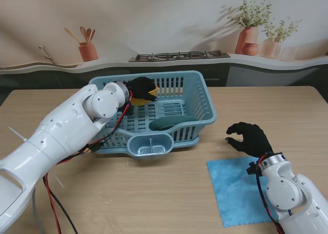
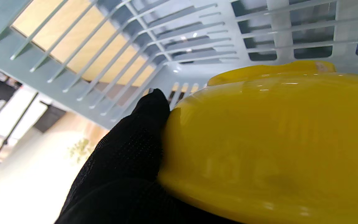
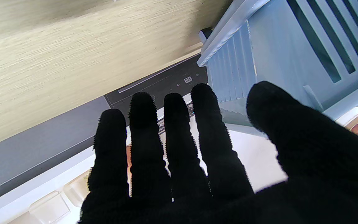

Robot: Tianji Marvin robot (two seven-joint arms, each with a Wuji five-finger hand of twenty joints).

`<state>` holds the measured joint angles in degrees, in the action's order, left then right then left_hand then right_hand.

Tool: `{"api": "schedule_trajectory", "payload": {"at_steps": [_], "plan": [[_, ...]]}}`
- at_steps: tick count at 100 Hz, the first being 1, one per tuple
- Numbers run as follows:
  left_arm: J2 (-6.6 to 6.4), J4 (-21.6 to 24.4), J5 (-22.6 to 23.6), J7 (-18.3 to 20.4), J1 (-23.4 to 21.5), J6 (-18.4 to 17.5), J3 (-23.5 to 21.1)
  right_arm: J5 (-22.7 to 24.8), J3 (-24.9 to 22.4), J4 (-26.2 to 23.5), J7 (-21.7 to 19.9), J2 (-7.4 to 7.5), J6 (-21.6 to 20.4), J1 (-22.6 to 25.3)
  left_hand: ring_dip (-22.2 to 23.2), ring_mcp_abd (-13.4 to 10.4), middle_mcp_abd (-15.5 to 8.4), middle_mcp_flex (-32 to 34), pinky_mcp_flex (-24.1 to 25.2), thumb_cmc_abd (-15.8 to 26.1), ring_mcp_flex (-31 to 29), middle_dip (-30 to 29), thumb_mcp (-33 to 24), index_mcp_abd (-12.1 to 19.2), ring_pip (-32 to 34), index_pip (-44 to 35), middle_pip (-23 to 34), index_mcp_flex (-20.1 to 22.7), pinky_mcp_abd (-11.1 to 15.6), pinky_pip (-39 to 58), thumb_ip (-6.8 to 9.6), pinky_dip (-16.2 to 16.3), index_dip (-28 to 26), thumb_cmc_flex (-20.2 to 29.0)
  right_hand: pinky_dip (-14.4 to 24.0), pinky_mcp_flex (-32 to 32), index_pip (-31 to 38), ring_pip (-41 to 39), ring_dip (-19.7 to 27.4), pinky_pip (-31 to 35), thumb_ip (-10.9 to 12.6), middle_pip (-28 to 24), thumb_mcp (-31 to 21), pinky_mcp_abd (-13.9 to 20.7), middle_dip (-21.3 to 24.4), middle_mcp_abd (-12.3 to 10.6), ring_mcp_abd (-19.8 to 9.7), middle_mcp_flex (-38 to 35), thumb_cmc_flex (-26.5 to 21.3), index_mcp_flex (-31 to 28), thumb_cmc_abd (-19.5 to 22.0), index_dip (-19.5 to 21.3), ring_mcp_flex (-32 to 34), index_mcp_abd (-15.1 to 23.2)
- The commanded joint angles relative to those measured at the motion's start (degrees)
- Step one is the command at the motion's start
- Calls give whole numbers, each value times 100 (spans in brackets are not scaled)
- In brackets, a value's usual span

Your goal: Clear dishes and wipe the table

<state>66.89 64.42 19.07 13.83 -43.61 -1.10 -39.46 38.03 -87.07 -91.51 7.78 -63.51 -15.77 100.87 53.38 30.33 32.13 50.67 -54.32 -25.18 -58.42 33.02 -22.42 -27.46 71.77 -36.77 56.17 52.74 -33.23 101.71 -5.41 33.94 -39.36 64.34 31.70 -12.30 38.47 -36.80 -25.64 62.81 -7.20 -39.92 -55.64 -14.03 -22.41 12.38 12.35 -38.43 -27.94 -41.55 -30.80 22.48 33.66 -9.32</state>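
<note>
Left hand [image 1: 139, 88] grips a yellow bowl [image 2: 269, 146] over the blue rack [image 1: 202, 98]; released crooked, it could tip. Right hand [image 1: 251, 138] hovers spread, holding nothing

One rack [image 1: 200, 98] is seen on one table [image 1: 154, 193]. Two dishes are counted in it: one yellow bowl [image 1: 146, 97] and one green plate [image 1: 171, 123]. One blue cloth [image 1: 236, 193] is laid on the table. Two gloved hands are counted, the left hand [image 1: 141, 86] and the right hand [image 1: 251, 137]. Two pots with plants [image 1: 249, 37] and one utensil jar [image 1: 88, 50] are seen on the counter behind.
</note>
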Motion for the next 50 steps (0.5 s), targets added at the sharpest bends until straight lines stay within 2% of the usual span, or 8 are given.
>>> {"api": "schedule_trajectory", "payload": {"at_steps": [1, 24, 50], "plan": [[81, -44, -54, 93, 89, 63, 44, 12, 1, 9, -51, -15, -21, 15, -22, 600, 123, 193, -219, 71, -70, -6, -994, 906, 14, -35, 30, 157, 470, 812, -84, 3, 60, 355, 57, 91, -30, 65, 50, -68, 237, 64, -29, 175, 64, -52, -113, 121, -58, 98, 61, 39, -141, -47], [217, -329, -179, -30, 201, 83, 270, 21, -5, 32, -29, -18, -24, 13, -39, 634, 130, 197, -197, 80, -56, -21, -996, 850, -22, -17, -4, 142, 419, 767, -89, 28, 104, 355, 58, 95, -35, 64, 49, -71, 237, 65, -25, 182, 64, -59, -110, 122, -52, 100, 65, 38, -145, -49], [283, -425, -254, -123, 199, 70, 329, -3, -4, 38, -21, -22, -13, 26, -73, 653, 135, 213, -162, 100, -34, -56, -946, 807, -84, 4, -83, 140, 336, 679, -78, 77, 164, 383, 63, 117, -47, 67, 48, -83, 243, 71, -14, 181, 65, -62, -119, 127, -39, 97, 77, 36, -153, -49]]}}
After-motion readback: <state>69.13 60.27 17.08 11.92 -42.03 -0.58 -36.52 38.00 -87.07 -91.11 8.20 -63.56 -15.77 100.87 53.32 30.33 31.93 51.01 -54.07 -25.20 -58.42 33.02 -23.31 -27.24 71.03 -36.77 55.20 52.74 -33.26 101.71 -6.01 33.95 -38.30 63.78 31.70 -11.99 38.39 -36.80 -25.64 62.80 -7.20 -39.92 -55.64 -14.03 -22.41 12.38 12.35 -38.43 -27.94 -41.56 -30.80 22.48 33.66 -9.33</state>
